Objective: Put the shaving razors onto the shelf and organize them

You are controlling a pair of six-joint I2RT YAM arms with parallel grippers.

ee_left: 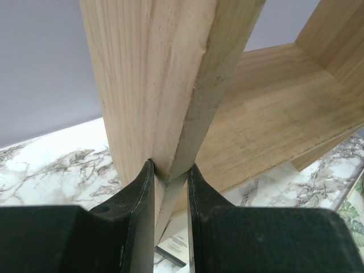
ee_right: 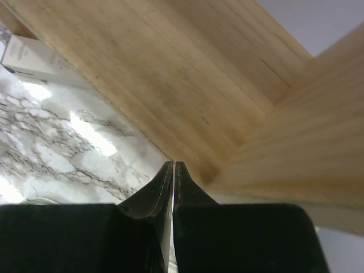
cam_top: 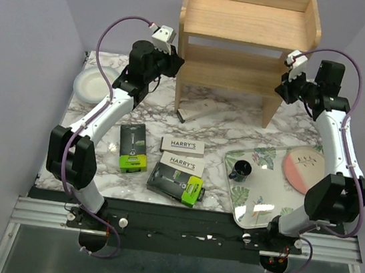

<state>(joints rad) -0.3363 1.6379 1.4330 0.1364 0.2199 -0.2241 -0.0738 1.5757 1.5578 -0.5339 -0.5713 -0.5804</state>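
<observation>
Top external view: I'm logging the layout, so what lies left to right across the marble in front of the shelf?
White plate → black-and-lime razor pack → far HARRY'S box → black cup → pink plate. Left out: near HARRY'S box and tilted black pack, which overlap the far box.

The marble worktop [cam_top: 224,125] carries the wooden shelf [cam_top: 251,21] at the back, a white plate [cam_top: 95,84] at left and a leaf-patterned tray [cam_top: 254,203] at right. In front lie two black-and-lime packs [cam_top: 132,147] [cam_top: 178,182] and two HARRY'S boxes [cam_top: 182,146] [cam_top: 187,164]. A third box [cam_top: 199,108] lies under the shelf.
</observation>
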